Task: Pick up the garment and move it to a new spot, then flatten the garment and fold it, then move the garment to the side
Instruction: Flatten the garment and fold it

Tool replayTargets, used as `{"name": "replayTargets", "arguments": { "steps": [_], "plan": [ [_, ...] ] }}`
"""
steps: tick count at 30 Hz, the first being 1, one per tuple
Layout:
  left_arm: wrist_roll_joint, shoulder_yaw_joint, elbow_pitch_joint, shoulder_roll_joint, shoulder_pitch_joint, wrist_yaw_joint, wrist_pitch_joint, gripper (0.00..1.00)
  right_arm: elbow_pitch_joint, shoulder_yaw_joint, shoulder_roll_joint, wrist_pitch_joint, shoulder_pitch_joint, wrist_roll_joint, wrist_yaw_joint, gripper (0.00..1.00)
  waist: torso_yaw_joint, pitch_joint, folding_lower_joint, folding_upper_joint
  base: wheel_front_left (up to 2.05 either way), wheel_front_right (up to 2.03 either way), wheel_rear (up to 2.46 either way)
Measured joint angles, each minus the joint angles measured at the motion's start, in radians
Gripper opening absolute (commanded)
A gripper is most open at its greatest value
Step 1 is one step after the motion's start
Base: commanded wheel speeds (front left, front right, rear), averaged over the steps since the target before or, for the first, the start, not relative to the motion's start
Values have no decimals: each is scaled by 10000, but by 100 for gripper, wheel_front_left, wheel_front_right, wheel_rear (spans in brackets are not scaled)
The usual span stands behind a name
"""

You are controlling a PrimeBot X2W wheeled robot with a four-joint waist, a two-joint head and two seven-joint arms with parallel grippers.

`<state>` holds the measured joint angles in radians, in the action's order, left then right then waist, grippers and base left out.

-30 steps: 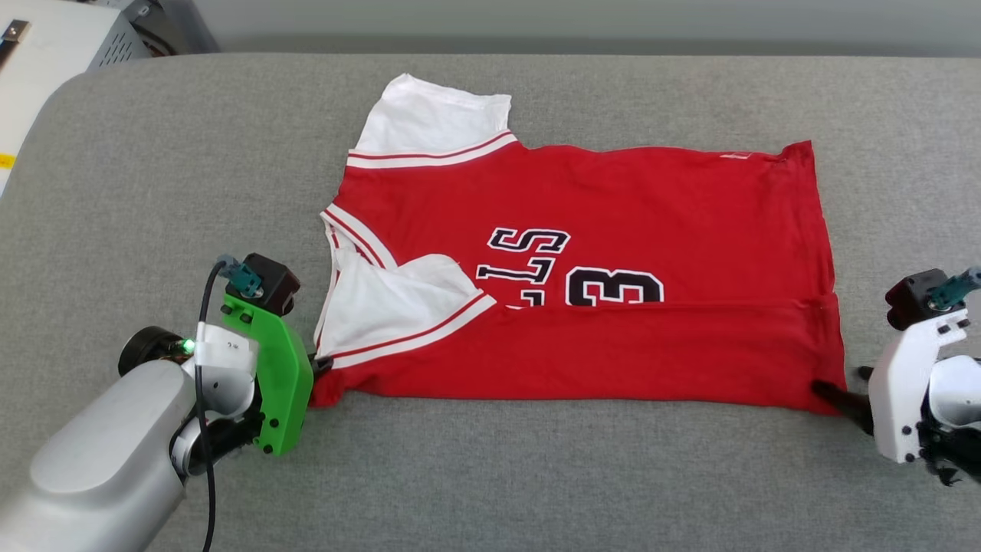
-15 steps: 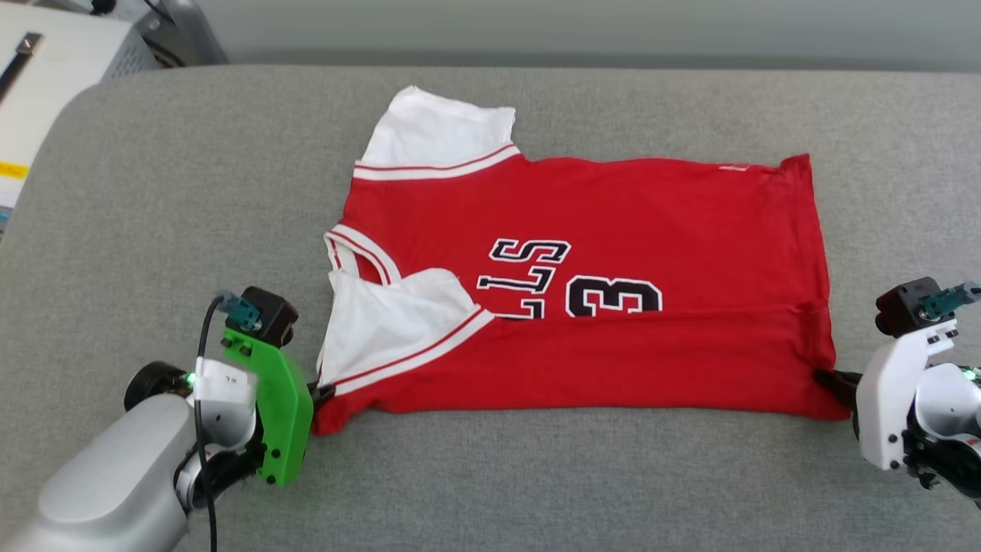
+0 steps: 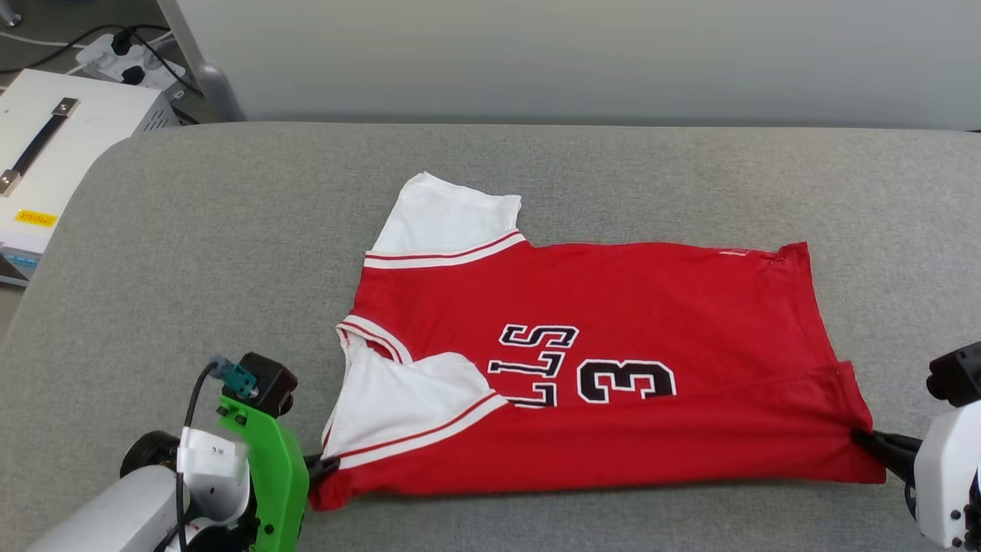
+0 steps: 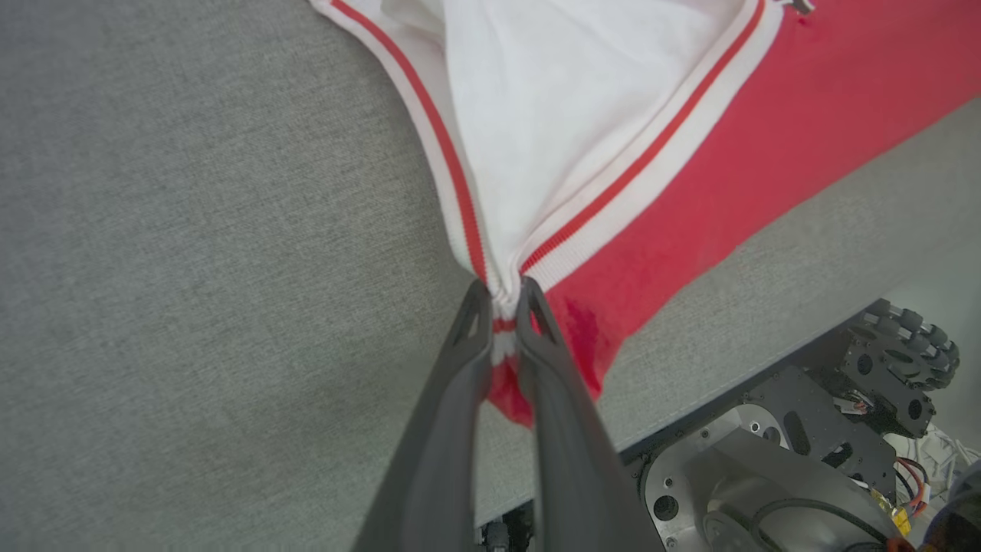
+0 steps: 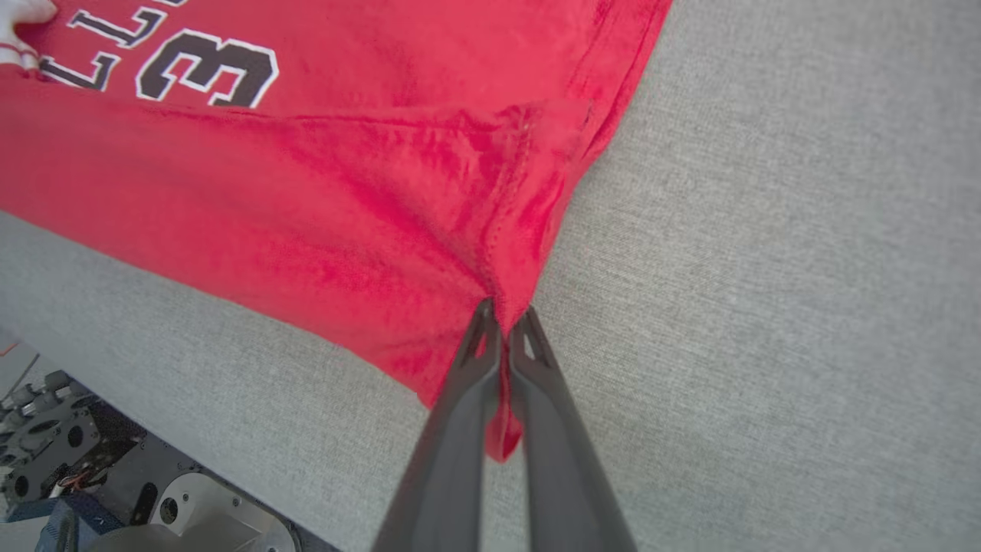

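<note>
Grey surface (image 3: 230, 230), garment (image 3: 613, 299) lettered "LLS", 3

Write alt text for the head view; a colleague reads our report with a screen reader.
A red garment with white sleeves and a black number 3 lies on a grey padded surface, its near edge folded over part of the lettering. The left gripper is shut on its near sleeve-end corner, the right gripper on its near hem corner.
</note>
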<state>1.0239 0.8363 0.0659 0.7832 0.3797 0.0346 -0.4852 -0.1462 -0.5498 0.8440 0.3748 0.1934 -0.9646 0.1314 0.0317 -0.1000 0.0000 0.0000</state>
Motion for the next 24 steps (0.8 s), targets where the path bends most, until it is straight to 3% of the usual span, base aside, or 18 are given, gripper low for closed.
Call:
{"name": "replayTargets", "arguments": {
  "steps": [6, 12, 13, 14, 15, 19, 24],
  "plan": [
    [-69, 69, 286, -161, -189, -391, 102, 0, -349, 470, -529, 441, -317, 203, 0, 0, -19, -394, 0, 0, 0, 0, 0],
    [-140, 148, 1356, -744, -151, -343, 453, 0, -1026, 510, -1221, 403, -237, 658, 0, 0, -19, -806, 0, 0, 0, 0, 0],
    [-113, 84, 1463, -805, -151, -322, 566, 38, -1076, 545, -1294, 282, -207, 662, 0, 24, -12, -835, 0, 0, 0, 0, 0],
    [-130, 69, 1523, -828, -146, -295, 709, 100, -1126, 558, -1342, 151, -184, 709, 0, 89, -7, -829, 0, 0, 0, 0, 0],
    [-144, 46, 1563, -828, -142, -295, 815, 100, -1139, 571, -1365, 15, -181, 796, 0, 100, -5, -807, 0, 0, 0, 0, 0],
    [-416, -127, 1486, -570, -72, -286, 1168, 100, -1053, 894, -1455, -936, -188, 1081, 0, 100, 31, -586, 0, 0, 0, 0, 0],
    [-656, -813, 713, 69, 514, -516, 1651, 100, -587, 2226, -1708, -3154, -156, 2142, 0, 100, 53, -350, 0, 0, 0, 0, 0]
  ]
}}
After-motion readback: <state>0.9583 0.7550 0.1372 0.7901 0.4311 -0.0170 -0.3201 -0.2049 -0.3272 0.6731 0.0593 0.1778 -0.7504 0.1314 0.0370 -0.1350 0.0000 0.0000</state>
